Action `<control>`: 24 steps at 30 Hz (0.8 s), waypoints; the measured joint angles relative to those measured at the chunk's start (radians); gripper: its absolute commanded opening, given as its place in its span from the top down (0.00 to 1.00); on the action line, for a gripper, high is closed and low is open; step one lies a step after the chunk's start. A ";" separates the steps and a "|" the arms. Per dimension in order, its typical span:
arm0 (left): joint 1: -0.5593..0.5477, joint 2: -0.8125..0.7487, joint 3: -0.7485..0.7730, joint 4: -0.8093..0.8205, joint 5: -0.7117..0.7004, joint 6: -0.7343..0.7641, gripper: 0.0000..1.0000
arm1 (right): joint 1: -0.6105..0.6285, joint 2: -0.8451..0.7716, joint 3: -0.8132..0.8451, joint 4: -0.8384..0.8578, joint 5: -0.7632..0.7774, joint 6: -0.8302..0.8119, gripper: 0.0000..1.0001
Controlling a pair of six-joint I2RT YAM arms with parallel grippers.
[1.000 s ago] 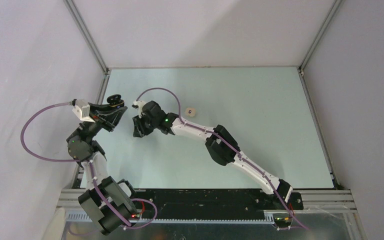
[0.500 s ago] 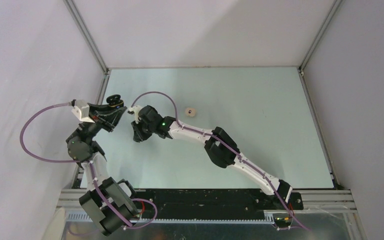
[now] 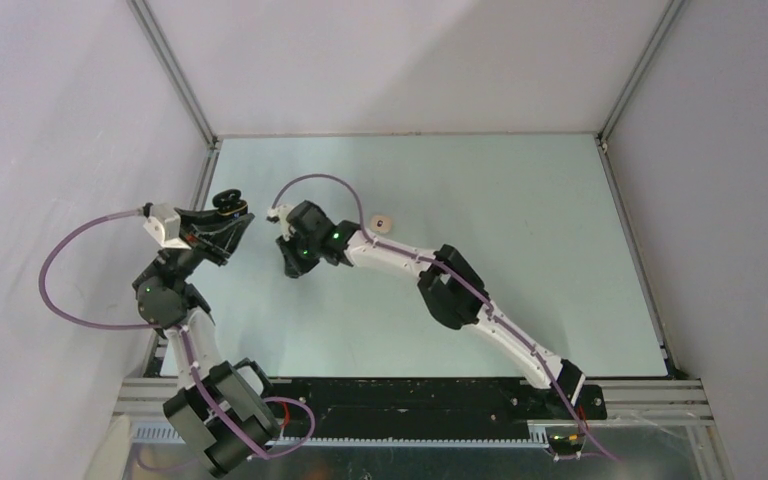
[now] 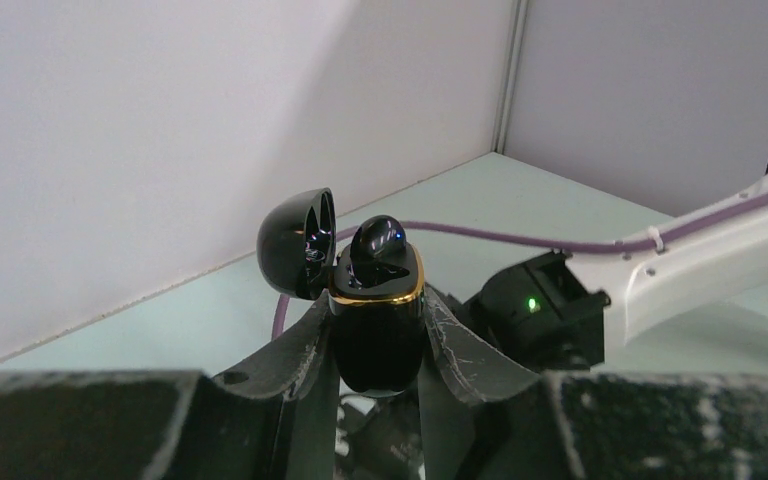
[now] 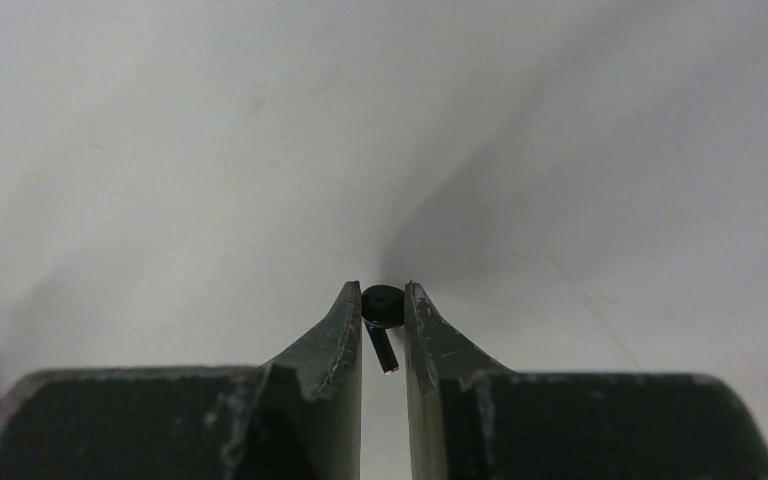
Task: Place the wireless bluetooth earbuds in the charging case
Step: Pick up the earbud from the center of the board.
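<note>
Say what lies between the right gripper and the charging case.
Top view: only bare table between the charging case and the right gripper with its black earbud.

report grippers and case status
Left gripper shut on charging case, lid open, one bud seated. Right gripper shut on black earbud. Nothing between them.

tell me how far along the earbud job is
Done: the black case sits open in the left gripper, one bud apparently seated. In hand: the right gripper pinches a loose black bud. Left: seating it, plus a pale item on the table.
</note>
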 measured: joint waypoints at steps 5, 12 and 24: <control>-0.028 -0.013 -0.014 -0.001 -0.013 0.029 0.93 | -0.093 -0.124 -0.129 -0.084 -0.002 -0.041 0.87; -0.153 -0.024 -0.024 -0.057 -0.025 0.128 0.92 | -0.310 -0.448 -0.471 -0.101 -0.008 -0.115 0.87; -0.562 0.084 0.230 -0.983 -0.100 0.903 0.90 | -0.712 -0.895 -1.040 0.100 0.052 -0.097 0.86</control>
